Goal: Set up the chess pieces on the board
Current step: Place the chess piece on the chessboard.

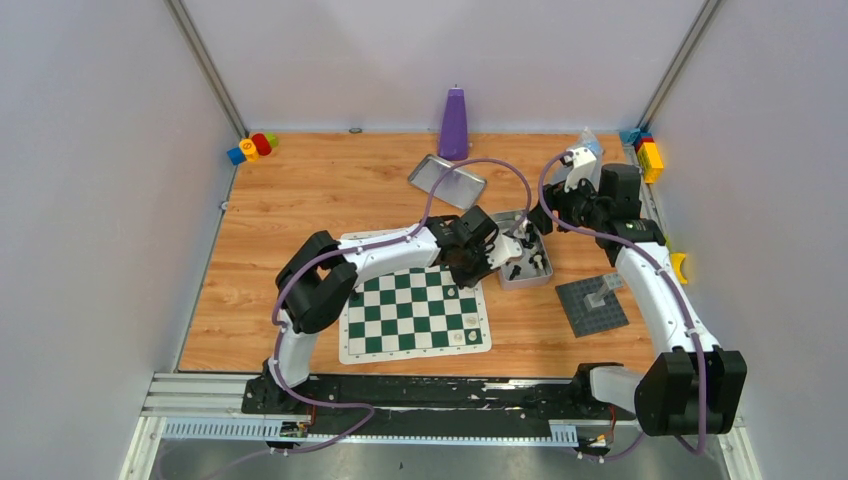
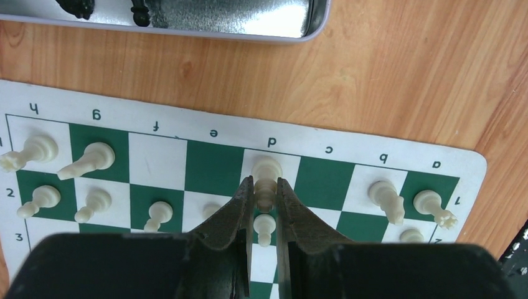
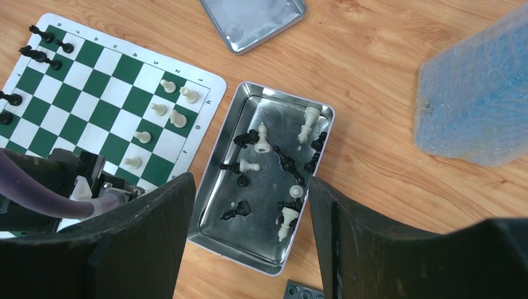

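- Clamping a cream-white plastic chess piece [image 2: 266, 171] on square d1, the left arm's dark fingers [image 2: 231, 215] press it from both sides.
- More cream pieces [image 2: 93, 159] stand on the two nearest rows of the thin green-and-white checked board [image 2: 348, 152].
- The right arm's fingers [image 3: 155, 237] are spread wide and grip nothing. They hang above a silver rectangular metal tin [image 3: 280, 106] of loose black and cream figures [image 3: 261, 140].
- Board and tin lie side by side on the wooden desk [image 2: 405, 75].

Board [image 1: 400, 322]: you have dark green and white checks, white border.
Chess pieces [image 3: 262, 140]: cream-white and black.
Tray [image 3: 264, 194]: shiny silver metal.
Tabletop [image 1: 300, 190]: orange-brown wood grain.
Bottle [image 1: 453, 123]: solid purple.
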Tool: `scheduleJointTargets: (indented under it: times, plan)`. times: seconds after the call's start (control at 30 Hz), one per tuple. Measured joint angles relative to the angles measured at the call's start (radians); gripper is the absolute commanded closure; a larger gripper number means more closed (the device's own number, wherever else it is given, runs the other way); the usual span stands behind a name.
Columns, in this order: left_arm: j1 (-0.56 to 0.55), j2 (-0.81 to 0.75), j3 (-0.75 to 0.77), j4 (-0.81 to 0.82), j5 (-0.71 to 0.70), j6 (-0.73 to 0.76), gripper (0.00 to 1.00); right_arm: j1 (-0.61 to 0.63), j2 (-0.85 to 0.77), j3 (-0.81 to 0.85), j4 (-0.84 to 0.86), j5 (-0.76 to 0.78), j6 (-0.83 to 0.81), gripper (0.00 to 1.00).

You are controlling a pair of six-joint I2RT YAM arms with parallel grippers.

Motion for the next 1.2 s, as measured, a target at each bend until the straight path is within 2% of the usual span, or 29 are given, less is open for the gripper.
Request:
scheduleJointTargets:
  times: [0.93,1.2]
  plan:
    - [-0.025,-0.015,-0.053,0.041,-0.046,0.002,0.92,0.0,0.021,-0.003,-0.001,-0.021,-0.002,0.32]
    - [-0.026,-0.02,-0.061,0.047,-0.051,0.002,0.82,0.0,0.026,-0.003,-0.004,-0.026,-0.002,0.32]
